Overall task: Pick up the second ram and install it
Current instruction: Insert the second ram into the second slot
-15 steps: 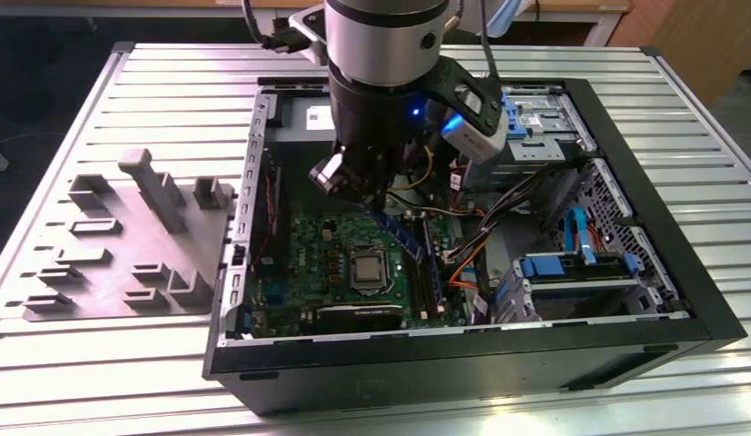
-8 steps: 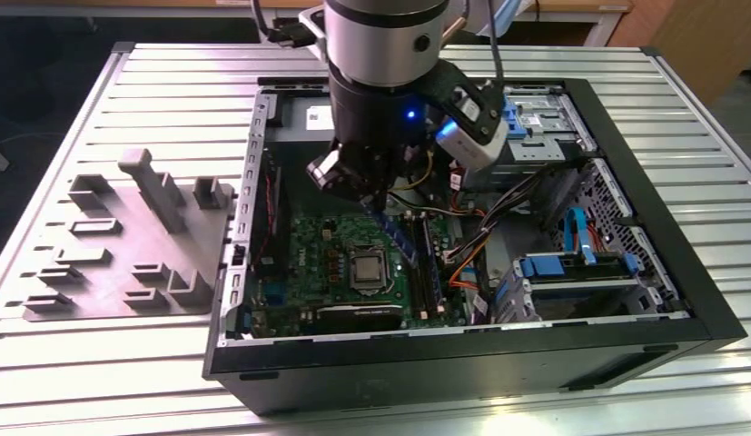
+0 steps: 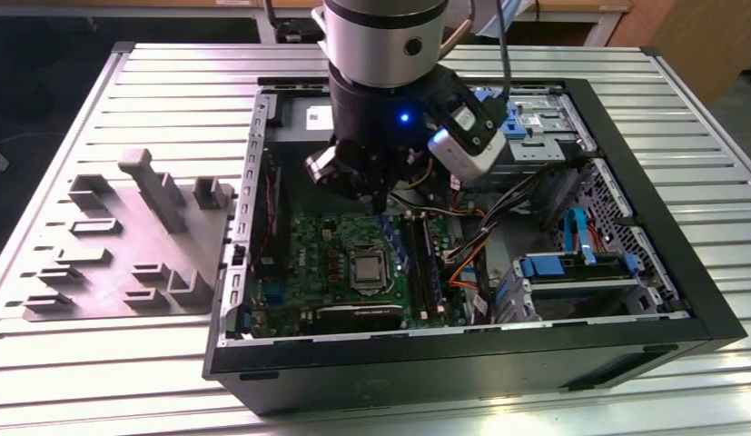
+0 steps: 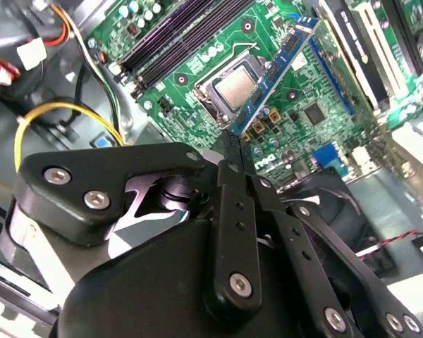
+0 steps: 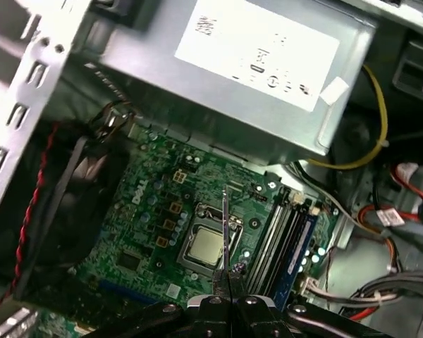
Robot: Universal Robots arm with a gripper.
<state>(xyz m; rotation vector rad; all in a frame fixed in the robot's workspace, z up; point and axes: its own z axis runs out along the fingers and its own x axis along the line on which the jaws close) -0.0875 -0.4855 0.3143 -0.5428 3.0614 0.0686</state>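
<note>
The tool point(image 4: 233, 144) sits closest in the second wrist view, its black linked fingers point(image 4: 234, 183) pressed together on one end of the second ram point(image 4: 278, 63). The blue-green strip with its row of black chips juts out from the fingertips. It is held in the air above the motherboard point(image 4: 303, 116) and crosses just beside the processor socket point(image 4: 231, 90). It is apart from the long black memory slots point(image 4: 176, 35), which lie on the other side of the socket.

In the first wrist view the tool point(image 5: 229, 282) grips the second ram point(image 5: 226, 225) seen edge-on as a thin line over the processor socket point(image 5: 206, 246). The memory slots point(image 5: 282, 236) lie beside it and the silver power supply point(image 5: 247, 63) beyond the motherboard point(image 5: 148, 211).

In the exterior view the arm point(image 3: 381, 54) hangs over the open computer case point(image 3: 472, 350), with the tool point(image 3: 378, 195) down inside above the motherboard point(image 3: 327, 245). Farther off, to the exterior view's left, a grey parts holder point(image 3: 121, 245) lies on the slatted metal surface point(image 3: 715, 163).
</note>
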